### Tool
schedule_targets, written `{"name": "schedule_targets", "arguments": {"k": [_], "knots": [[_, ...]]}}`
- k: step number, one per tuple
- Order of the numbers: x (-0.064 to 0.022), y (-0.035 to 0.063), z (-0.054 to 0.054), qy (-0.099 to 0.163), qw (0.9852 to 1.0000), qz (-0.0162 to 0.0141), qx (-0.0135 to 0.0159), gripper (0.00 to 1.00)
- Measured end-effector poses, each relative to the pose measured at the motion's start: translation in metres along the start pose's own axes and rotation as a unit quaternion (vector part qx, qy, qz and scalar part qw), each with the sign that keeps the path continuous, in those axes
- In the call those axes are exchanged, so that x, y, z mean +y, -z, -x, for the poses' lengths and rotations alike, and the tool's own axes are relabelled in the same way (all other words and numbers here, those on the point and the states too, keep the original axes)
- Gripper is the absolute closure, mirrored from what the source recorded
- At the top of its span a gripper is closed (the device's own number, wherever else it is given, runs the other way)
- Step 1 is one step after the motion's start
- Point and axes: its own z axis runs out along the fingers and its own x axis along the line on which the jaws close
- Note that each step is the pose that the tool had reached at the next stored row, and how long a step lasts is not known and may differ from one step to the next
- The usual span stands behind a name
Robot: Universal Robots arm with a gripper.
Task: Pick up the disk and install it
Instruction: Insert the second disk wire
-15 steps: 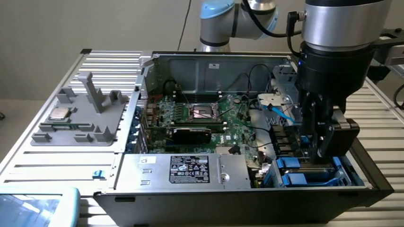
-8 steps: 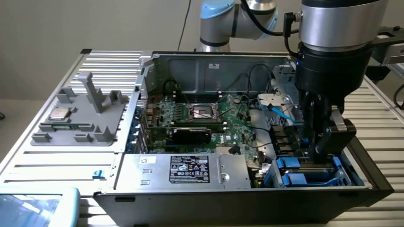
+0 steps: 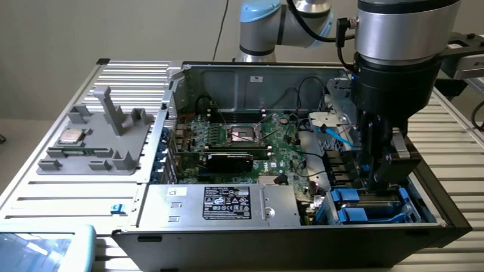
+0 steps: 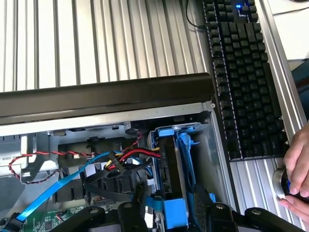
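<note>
My gripper (image 3: pixel 384 177) reaches down into the drive bay at the exterior view's right front corner of the open computer case (image 3: pixel 302 238). In the wrist view the disk (image 4: pixel 170 166) stands on edge inside that bay, a dark slab with a blue plastic bracket (image 4: pixel 186 159) along its sides. The gripper (image 4: pixel 176 220) straddles the disk's near end, with the black linkages on either side of the blue bracket. The contact points are hidden.
Red, black and blue cables (image 4: pixel 120 159) crowd the bay beside the disk. A silver box with a sticker (image 3: pixel 226 204) and the motherboard (image 3: pixel 242 136) lie to the exterior view's left. A keyboard (image 4: pixel 241 77) and a person's hand (image 4: pixel 297 169) are outside the case.
</note>
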Motion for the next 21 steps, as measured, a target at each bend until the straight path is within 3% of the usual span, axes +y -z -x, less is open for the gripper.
{"name": "schedule_targets", "arguments": {"k": [3,5,6,9,10,16,21], "knots": [[-0.0007,-0.0020,-0.0002,0.000,1.0000,-0.0014,0.0010,0.48],[-0.0009,-0.0026,-0.0002,0.000,1.0000,-0.0042,0.0006,0.48],[-0.0010,-0.0028,-0.0002,0.001,1.0000,-0.0067,0.0003,0.48],[-0.0012,-0.0032,-0.0003,0.001,0.9998,-0.0179,-0.0013,0.48],[-0.0012,-0.0032,-0.0002,0.000,0.9998,-0.0194,-0.0018,0.48],[-0.0012,-0.0033,0.0001,-0.026,0.9994,-0.0228,-0.0077,0.48],[-0.0011,-0.0033,0.0000,-0.029,0.9993,-0.0232,-0.0078,0.48]]}}
